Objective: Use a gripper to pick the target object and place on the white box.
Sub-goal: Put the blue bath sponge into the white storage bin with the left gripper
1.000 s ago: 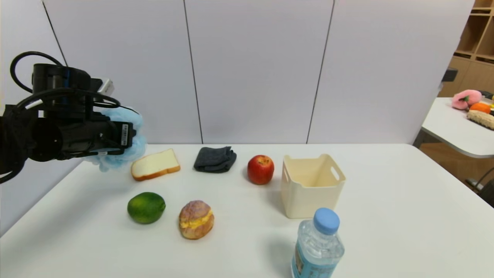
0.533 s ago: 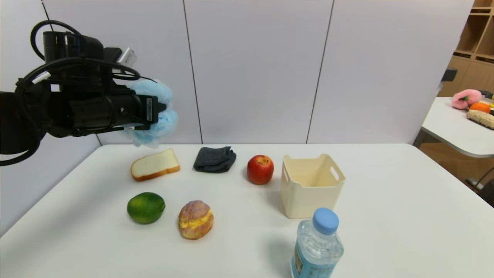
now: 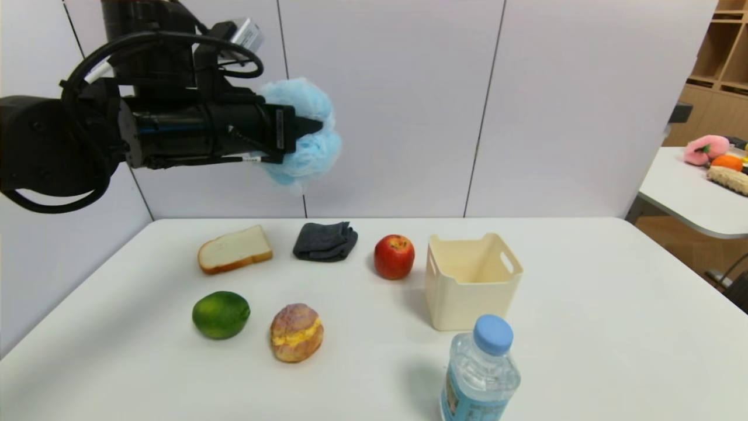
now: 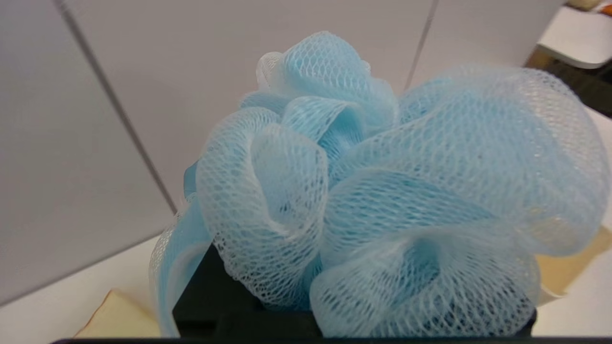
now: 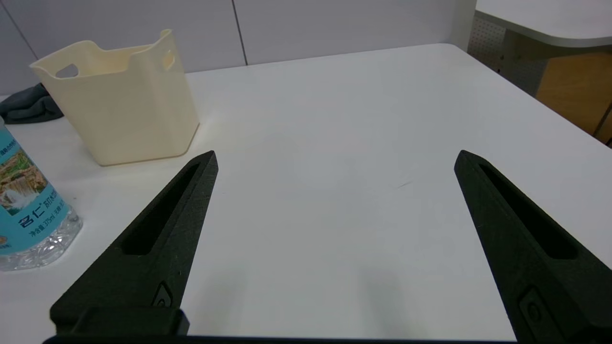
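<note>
So my left gripper [image 3: 312,126] has swung up and right since a second ago, now well above the white desk's [image 3: 584,304] far edge, over the folded dark grey cloth [image 3: 325,241]. It's clamped on the fluffy light-blue mesh bath pouf [image 3: 307,140]. The cream-white plastic square bin [image 3: 471,280] sits further right, beside the red apple [image 3: 394,256]. My right gripper [image 5: 334,165] is parked low, fingers wide apart.
</note>
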